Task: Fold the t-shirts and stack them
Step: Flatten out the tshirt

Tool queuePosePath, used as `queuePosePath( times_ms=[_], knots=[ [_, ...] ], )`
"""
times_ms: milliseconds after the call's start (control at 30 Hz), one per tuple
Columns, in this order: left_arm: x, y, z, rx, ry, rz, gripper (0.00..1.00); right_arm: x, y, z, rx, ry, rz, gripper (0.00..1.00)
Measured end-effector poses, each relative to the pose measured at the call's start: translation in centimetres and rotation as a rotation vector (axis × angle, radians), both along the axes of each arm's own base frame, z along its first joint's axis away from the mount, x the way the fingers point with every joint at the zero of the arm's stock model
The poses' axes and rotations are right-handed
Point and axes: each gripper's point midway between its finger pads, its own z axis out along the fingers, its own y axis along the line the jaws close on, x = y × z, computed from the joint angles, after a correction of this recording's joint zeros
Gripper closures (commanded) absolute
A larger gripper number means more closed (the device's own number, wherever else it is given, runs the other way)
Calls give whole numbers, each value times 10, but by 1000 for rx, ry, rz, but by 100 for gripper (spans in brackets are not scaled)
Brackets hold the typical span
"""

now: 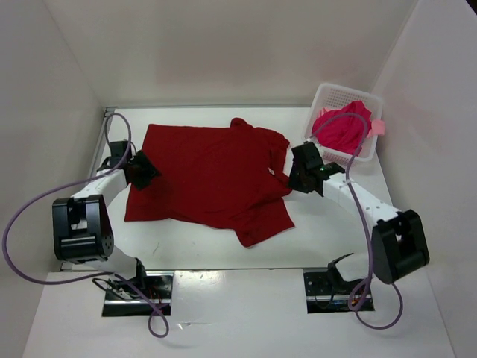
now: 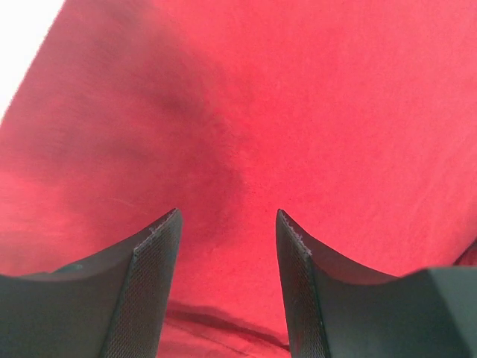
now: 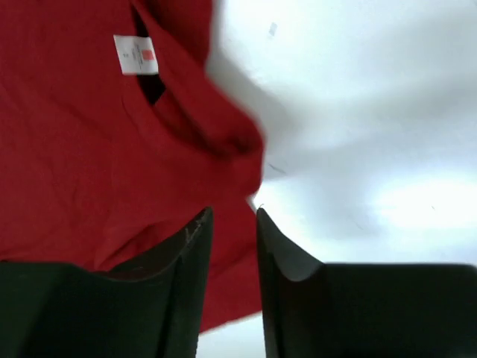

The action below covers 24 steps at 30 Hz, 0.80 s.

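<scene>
The dark red t-shirt (image 1: 209, 175) lies spread on the white table, with one sleeve sticking out at the lower right. My left gripper (image 1: 141, 170) is at its left edge. In the left wrist view the jaws stand wide open (image 2: 227, 216) just above the red cloth (image 2: 298, 112), with nothing between them. My right gripper (image 1: 298, 175) is at the shirt's right edge by the collar. Its jaws stand narrowly apart (image 3: 235, 214) over the cloth's edge (image 3: 74, 164); the white neck label (image 3: 136, 54) shows. The crimson-pink shirt (image 1: 341, 128) and a bit of salmon pink shirt (image 1: 378, 127) lie in the basket.
The white perforated basket (image 1: 328, 93) stands at the back right corner. White walls enclose the table on the left, back and right. Bare white table (image 1: 194, 242) shows in front of the shirt and in the right wrist view (image 3: 373, 112).
</scene>
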Motion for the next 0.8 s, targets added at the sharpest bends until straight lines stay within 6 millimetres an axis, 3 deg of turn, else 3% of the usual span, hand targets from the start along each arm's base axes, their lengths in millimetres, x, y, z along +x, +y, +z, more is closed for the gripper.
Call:
queuePosePath(
  times_ms=[100,233,300,367,467,600,800],
  knots=[
    [1,12,19,27,-39,29,39,-11,-10,14,6,-11,-41,59],
    [10,12,59,55,-149,19,39,-10,-11,39,36,-55,-42,54],
    [14,4,72,64,-187,-11,39,-8,-2,46,76,-64,-11,60],
    [20,-14,74,62,-199,-62,39,-6,12,44,112,-47,32,76],
    [30,-58,57,39,-157,-181,39,2,44,25,140,1,115,85],
    [34,-106,14,-10,-55,-311,41,20,89,-9,151,67,212,89],
    [37,-112,-34,-32,68,-326,41,67,117,-59,126,95,231,92]
  ],
)
